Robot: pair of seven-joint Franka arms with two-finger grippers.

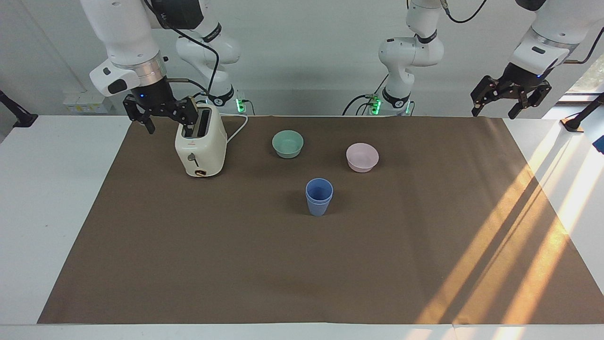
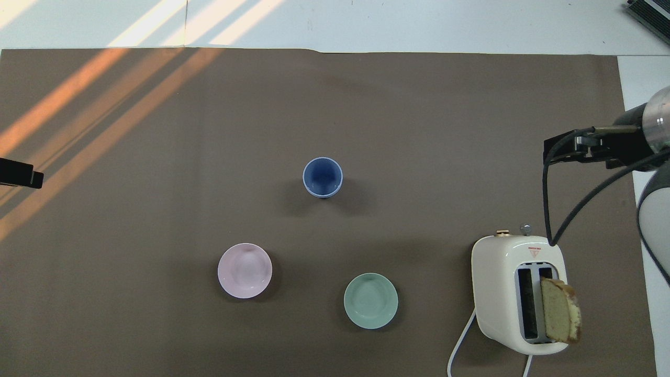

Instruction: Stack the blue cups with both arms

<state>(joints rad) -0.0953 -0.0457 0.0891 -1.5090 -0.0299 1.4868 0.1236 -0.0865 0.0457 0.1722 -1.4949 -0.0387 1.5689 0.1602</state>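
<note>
Right hand (image 1: 160, 115): you have it raised over the brown mat's edge at the right arm's end of the bench, just beside the toaster's top; fingers spread wide, nothing in them.
Left hand (image 1: 509, 101): you have it up in the air over the mat's corner at the left arm's end, at the robots' edge of the bench; fingers spread wide, nothing in them. In the overhead view only a black tip (image 2: 21, 175) shows at 9 o'clock.
Blue cups (image 1: 319, 196): you will find the two nested one in the other, upright, rims almost level, near the mat's middle; touched by neither hand. In the overhead view (image 2: 323, 177) they stand at the centre of the dial.
Pink bowl (image 1: 362, 157): upright on the mat, at about 7 o'clock from the cups in the overhead view (image 2: 245, 270), nearer to the robots.
Green bowl (image 1: 288, 143): upright, at about 5 o'clock from the cups in the overhead view (image 2: 370, 301), nearer to the robots.
Toaster (image 1: 201, 147): cream, toward the right arm's end, at about 4 o'clock from the cups in the overhead view (image 2: 518, 293); a bread slice (image 2: 560, 310) stands in one slot; its white cord (image 2: 460, 345) trails toward the robots.
Brown mat (image 1: 302, 264): covers most of the white bench (image 1: 52, 212); sunlight streaks its left arm's end.
</note>
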